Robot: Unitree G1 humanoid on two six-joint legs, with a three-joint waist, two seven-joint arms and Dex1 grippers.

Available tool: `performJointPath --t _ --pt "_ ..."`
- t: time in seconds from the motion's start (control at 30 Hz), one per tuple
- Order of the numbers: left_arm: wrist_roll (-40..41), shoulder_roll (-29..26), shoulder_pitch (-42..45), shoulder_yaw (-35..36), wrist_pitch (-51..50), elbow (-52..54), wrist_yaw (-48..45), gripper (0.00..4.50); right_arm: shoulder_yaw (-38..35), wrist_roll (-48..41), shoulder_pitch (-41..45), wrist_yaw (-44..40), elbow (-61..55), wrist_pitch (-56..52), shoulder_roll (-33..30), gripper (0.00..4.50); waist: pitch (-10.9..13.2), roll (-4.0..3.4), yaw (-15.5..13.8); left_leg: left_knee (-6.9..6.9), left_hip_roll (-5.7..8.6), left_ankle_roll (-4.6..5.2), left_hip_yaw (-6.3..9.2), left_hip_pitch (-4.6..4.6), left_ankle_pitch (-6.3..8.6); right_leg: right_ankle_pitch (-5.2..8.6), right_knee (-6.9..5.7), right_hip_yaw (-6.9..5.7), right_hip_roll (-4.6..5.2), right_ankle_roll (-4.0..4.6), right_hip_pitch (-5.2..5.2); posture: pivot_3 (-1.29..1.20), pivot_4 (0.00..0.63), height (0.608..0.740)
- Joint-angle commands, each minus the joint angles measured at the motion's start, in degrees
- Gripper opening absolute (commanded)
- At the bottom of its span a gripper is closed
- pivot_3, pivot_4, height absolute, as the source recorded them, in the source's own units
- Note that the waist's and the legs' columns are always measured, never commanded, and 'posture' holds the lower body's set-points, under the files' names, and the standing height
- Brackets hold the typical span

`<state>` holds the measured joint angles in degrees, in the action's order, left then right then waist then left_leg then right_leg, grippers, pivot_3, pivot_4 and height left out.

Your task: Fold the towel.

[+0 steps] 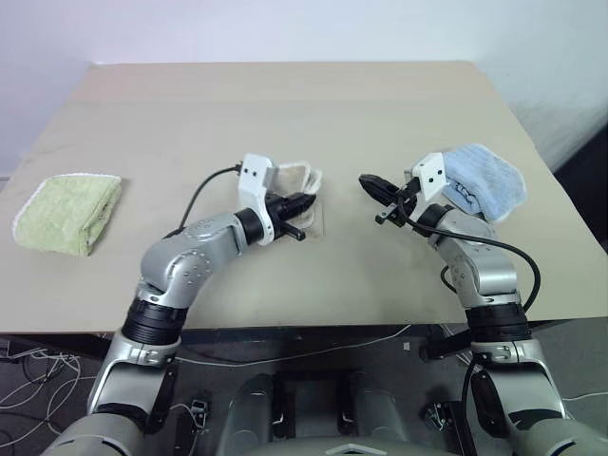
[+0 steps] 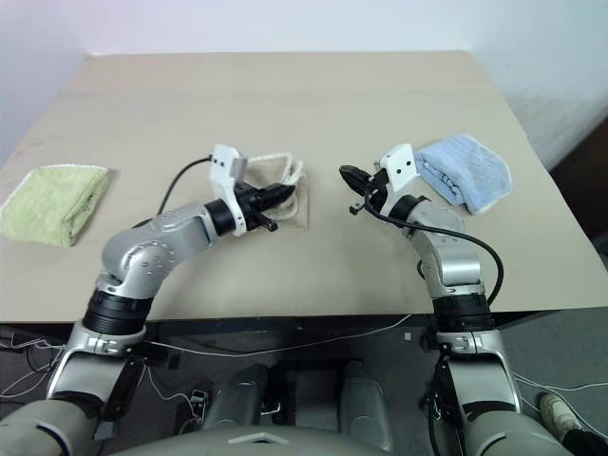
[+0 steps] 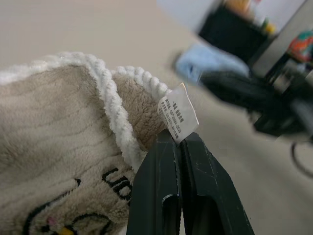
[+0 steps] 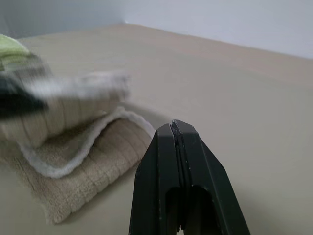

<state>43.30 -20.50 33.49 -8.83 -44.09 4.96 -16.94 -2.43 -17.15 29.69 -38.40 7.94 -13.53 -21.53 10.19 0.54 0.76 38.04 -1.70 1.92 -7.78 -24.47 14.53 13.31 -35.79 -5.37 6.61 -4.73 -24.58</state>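
Observation:
The beige towel (image 1: 293, 178) with white corded trim lies bunched in a small folded stack at the table's middle. Its upper layer is raised off the lower layer (image 2: 296, 215). My left gripper (image 1: 306, 201) is shut on the towel's corded edge beside a small white label (image 3: 178, 116), with a dark embroidered mark (image 3: 115, 180) close by. My right gripper (image 1: 370, 182) hovers to the right of the towel, shut and empty, pointing toward it. In the right wrist view its closed fingers (image 4: 177, 161) stand apart from the towel (image 4: 93, 166).
A folded light-green towel (image 1: 66, 211) lies at the table's left edge. A light-blue towel (image 1: 486, 180) lies at the right, just behind my right wrist. The tan table (image 1: 285, 95) stretches bare toward the far edge.

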Motion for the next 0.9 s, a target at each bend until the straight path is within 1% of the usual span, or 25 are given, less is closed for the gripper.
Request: performJointPath --t 0.03,0.13,0.27,0.37,0.4,0.47,0.5,0.57,0.67,0.73,0.83,0.87,0.9 --pt "-2.5 1.2 0.7 1.3 0.6 -0.7 -1.6 0.24 -1.6 -1.0 -0.4 0.6 -4.4 0.0 -0.7 0.0 0.0 0.0 0.0 0.0 -0.01 0.0 0.01 0.0 0.0 0.0 0.0 0.0 0.0 0.0 0.0 0.0 0.15 0.74" --pt "2.0 3.3 0.1 6.6 -0.8 0.4 -3.0 0.93 -1.6 -1.0 -0.8 0.8 -5.1 -0.4 -0.5 0.0 0.0 0.01 0.0 0.01 -0.01 0.01 0.02 0.0 0.0 0.0 -0.01 0.0 0.01 0.0 0.0 0.0 0.15 0.74" --pt "4.9 3.6 -1.5 10.8 -2.3 3.5 -4.1 2.29 -1.1 -0.8 -0.1 0.9 -5.2 -0.9 -0.1 0.0 0.0 0.01 0.1 0.01 -0.01 0.01 0.03 0.0 0.0 0.0 -0.02 0.0 0.04 0.0 0.0 0.0 0.15 0.74" --pt "4.6 2.5 -3.5 12.9 -2.0 5.8 -4.5 3.31 -0.6 -1.0 1.1 0.5 -5.0 -1.3 0.3 0.0 0.0 0.01 0.1 0.01 -0.01 0.01 0.03 0.0 0.0 0.0 -0.03 0.0 0.04 0.0 0.0 0.0 0.15 0.74" --pt "3.8 2.2 -3.9 14.4 -1.0 5.4 -3.7 3.56 -0.4 -1.3 1.7 0.4 -5.0 -1.7 0.7 0.0 0.0 0.01 0.1 0.01 -0.01 0.01 0.03 0.01 0.0 0.0 -0.04 0.0 0.04 0.0 0.0 0.0 0.15 0.74" --pt "2.5 2.1 -4.3 16.5 0.6 4.5 -2.4 3.56 0.0 -1.7 2.6 0.2 -4.9 -2.3 1.4 0.0 0.0 0.01 0.1 0.03 0.0 0.01 0.03 0.0 0.0 0.0 -0.06 0.0 0.04 0.0 0.0 0.0 0.15 0.74" --pt "-0.2 1.2 -4.8 16.7 2.7 3.1 -2.1 3.43 1.4 -1.2 3.3 0.1 -4.6 -2.7 2.2 0.0 0.0 0.01 0.0 0.04 -0.01 0.01 0.03 0.0 0.0 0.0 -0.06 0.0 0.04 0.0 0.0 0.0 0.15 0.74" --pt "-5.6 -0.4 -5.8 15.4 6.2 0.8 -2.3 2.93 3.6 -0.2 4.5 -0.2 -3.6 -3.0 3.7 0.0 0.0 0.0 0.2 0.03 0.0 0.01 0.04 0.02 0.0 0.0 -0.06 0.0 0.03 0.0 0.0 0.0 0.15 0.74" --pt "-13.4 -2.2 -6.6 11.4 11.2 -3.1 -3.8 1.88 6.4 1.1 6.6 -0.3 0.1 -2.9 6.6 0.0 0.0 0.0 0.2 0.01 -0.01 0.01 0.02 0.02 0.0 0.0 -0.06 -0.01 0.01 0.01 -0.01 0.0 0.15 0.74" --pt "-16.1 -2.3 -6.8 10.2 13.0 -5.1 -4.8 1.23 7.6 2.0 7.4 -0.7 2.4 -2.3 7.6 0.0 0.0 0.0 -0.2 0.02 -0.01 0.01 0.01 -0.01 0.0 0.0 -0.06 -0.01 0.01 0.01 -0.02 0.0 0.15 0.74" --pt "-22.2 -3.3 -7.5 6.6 16.5 -9.1 -6.2 0.14 10.0 4.2 8.7 -0.6 9.0 -2.1 9.4 0.0 0.0 0.01 -0.2 0.05 0.07 0.08 0.02 -0.05 0.04 0.0 -0.06 -0.03 0.13 0.01 -0.02 0.0 0.15 0.74" --pt "-24.0 -3.5 -7.7 5.6 17.4 -10.0 -6.7 0.03 10.7 5.2 8.9 -0.6 10.8 -1.8 9.7 0.0 0.0 0.01 0.0 0.05 0.08 0.09 0.01 -0.05 0.04 -0.01 -0.06 -0.02 0.15 0.01 -0.03 0.0 0.15 0.74" --pt "-25.1 -3.5 -7.9 5.0 18.2 -10.8 -7.0 0.03 11.3 6.0 9.1 -0.4 12.7 -1.9 9.9 0.0 0.0 0.01 0.0 0.05 0.07 0.09 0.01 -0.04 0.05 -0.01 -0.06 -0.02 0.14 0.01 -0.02 0.0 0.15 0.74"
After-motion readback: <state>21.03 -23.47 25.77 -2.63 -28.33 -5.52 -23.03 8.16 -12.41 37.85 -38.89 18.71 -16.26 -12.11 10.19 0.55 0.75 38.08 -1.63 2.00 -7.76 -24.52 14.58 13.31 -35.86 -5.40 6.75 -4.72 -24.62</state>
